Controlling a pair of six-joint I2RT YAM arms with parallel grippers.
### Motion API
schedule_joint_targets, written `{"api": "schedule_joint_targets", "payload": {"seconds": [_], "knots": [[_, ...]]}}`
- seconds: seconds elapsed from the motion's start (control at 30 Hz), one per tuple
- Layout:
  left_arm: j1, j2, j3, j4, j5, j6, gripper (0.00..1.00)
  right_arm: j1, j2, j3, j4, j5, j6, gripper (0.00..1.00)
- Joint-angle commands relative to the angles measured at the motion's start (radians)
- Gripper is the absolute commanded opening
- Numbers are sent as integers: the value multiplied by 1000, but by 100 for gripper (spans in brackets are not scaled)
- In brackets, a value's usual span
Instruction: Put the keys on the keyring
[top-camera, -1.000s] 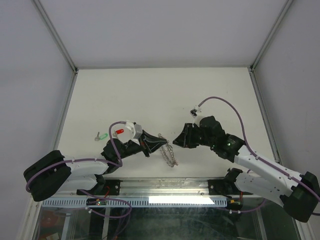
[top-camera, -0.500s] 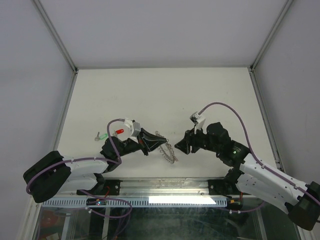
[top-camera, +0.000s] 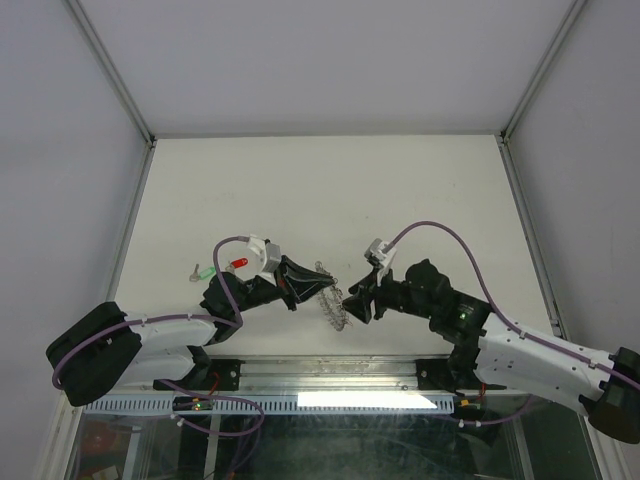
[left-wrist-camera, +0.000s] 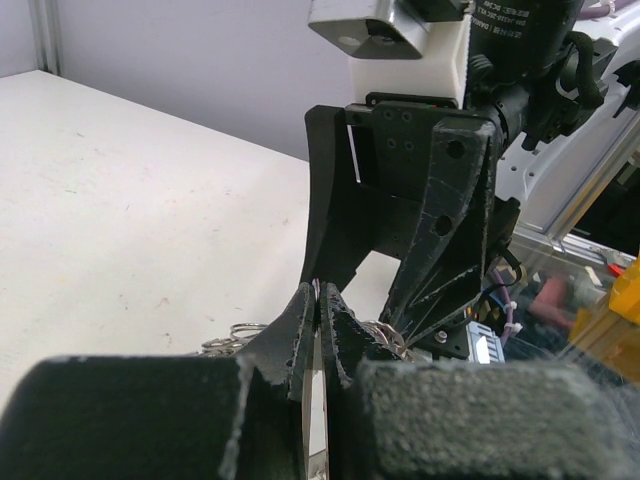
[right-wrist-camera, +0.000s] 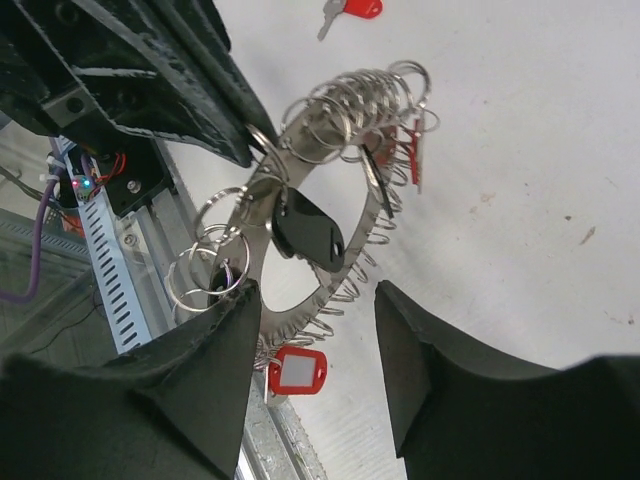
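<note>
Steadying the keyring (right-wrist-camera: 290, 150) for threading
Left gripper (left-wrist-camera: 318, 300) pinches its rim above the table's near edge; right gripper (right-wrist-camera: 315, 300) gapes empty around it. Best to move in gently and close the right gripper on the black key.

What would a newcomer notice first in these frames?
Front and centre is the keyring, bristling with small split rings and carrying a black key, pinched at its rim by the shut left gripper. The right gripper is open, its jaws on either side of the ring's lower edge. A red key and a green key lie loose off to the left.
</note>
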Motion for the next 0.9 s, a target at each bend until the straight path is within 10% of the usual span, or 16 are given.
{"api": "schedule_joint_targets", "payload": {"seconds": [0.0,0.87], "knots": [[13,-17,45,104,17,-15,0,32,-5,-9,159,61,-44,52],[14,20,55,136,59,-37,0,52,36,12,164,60,-106,0]]}}
